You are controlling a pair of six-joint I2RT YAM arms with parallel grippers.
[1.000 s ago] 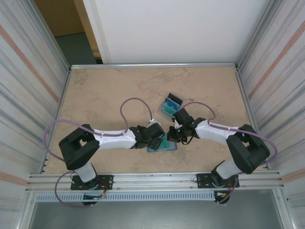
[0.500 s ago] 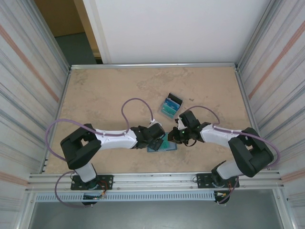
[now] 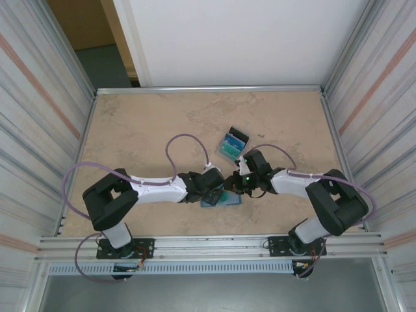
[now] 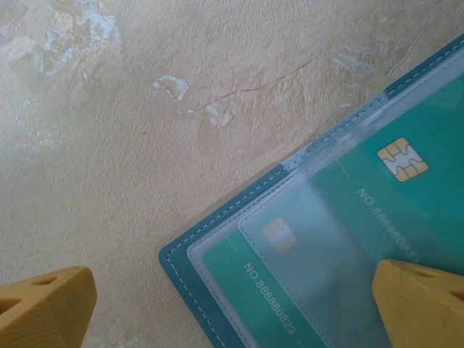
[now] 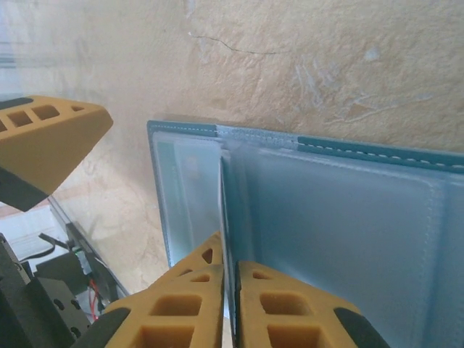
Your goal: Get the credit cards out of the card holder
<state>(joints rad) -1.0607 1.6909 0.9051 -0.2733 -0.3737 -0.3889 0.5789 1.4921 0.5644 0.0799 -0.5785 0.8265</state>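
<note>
The card holder [image 3: 220, 199] lies open on the table between my two grippers. Its teal stitched border [image 4: 181, 270] frames clear sleeves with teal credit cards [image 4: 406, 199] inside. The left gripper [image 4: 232, 312] hovers wide open over the holder's corner, with one fingertip [image 4: 424, 304] above the sleeves. Shut, the right gripper [image 5: 230, 290] pinches a thin pale leaf [image 5: 221, 210] that stands on edge from the holder's middle [image 5: 362, 148]. I cannot tell whether that leaf is a sleeve or a card. More credit cards [image 3: 232, 145] lie stacked on the table beyond the grippers.
The left arm's yellow finger [image 5: 43, 141] sits close to the holder's left edge in the right wrist view. Metal rails [image 3: 208, 89] border the tan table [image 3: 143, 130], with bare surface to the left and far side.
The right wrist drew slightly away to the right, then came back to the holder's edge. The left arm and the holder have stayed put.
</note>
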